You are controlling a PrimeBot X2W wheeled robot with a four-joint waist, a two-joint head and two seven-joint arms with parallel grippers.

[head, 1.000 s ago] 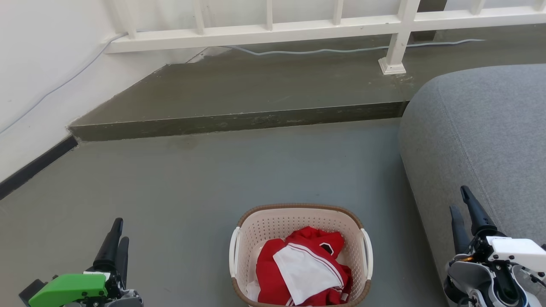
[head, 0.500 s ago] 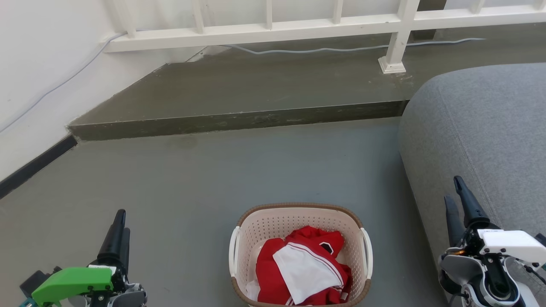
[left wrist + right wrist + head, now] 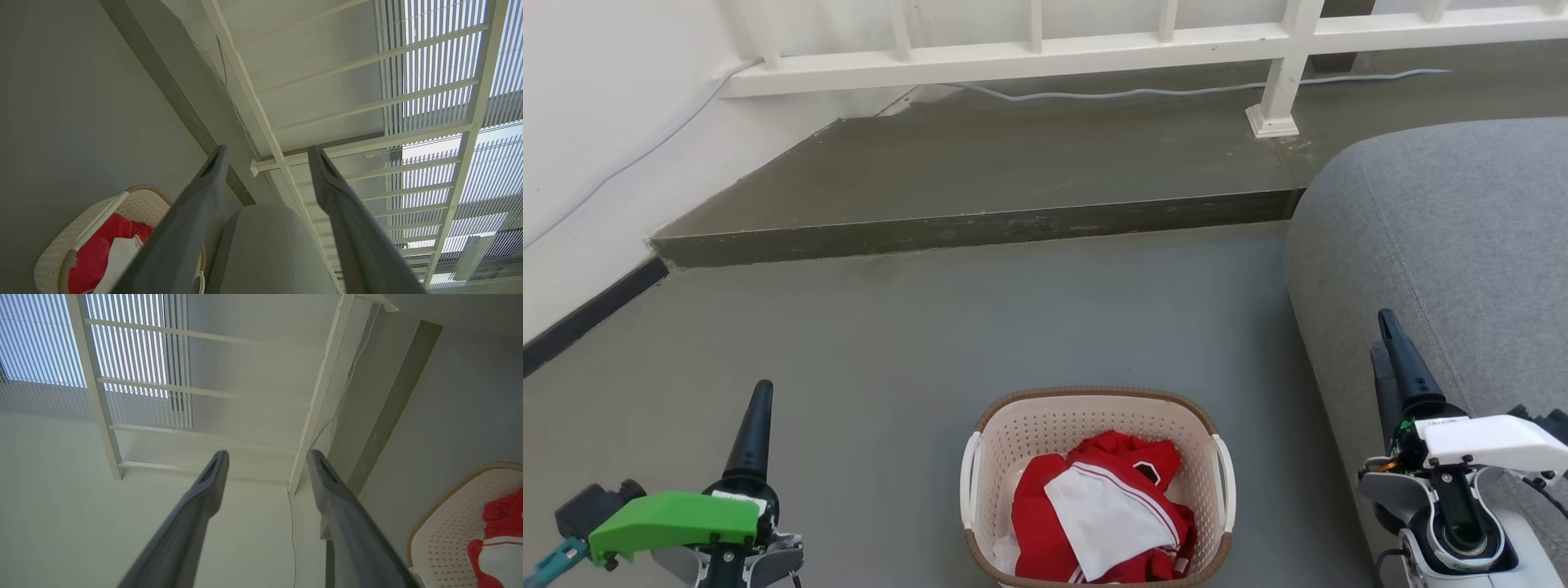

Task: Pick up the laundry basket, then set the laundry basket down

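Both grippers have climbed in the head view over the last second, their dark fingers reaching further up the picture, while the laundry basket [image 3: 1094, 395] stands where it did. It rests on the grey floor [image 3: 931, 343], well back from the floor's far edge at the raised step [image 3: 980, 230] and well apart from its left edge along the dark skirting [image 3: 596, 312], with the grey sofa [image 3: 1445, 245] near its right side. Inside lies a red and white garment [image 3: 1111, 514]. Its white loop handles show on the left and right sides, untouched. The left gripper [image 3: 761, 392] hangs over bare floor well to the basket's left. Its own wrist view shows the left gripper [image 3: 268, 151] with its fingers spread and nothing between them, the basket [image 3: 53, 261] low at that picture's left. The right gripper [image 3: 1380, 335] hangs before the sofa's front, apart from the basket's right handle. Its wrist view also shows the right gripper [image 3: 267, 454] spread and empty, with the basket [image 3: 449, 522] at the lower right. A white railing [image 3: 1029, 57] and a pale cable [image 3: 1135, 92] run along the step's back.
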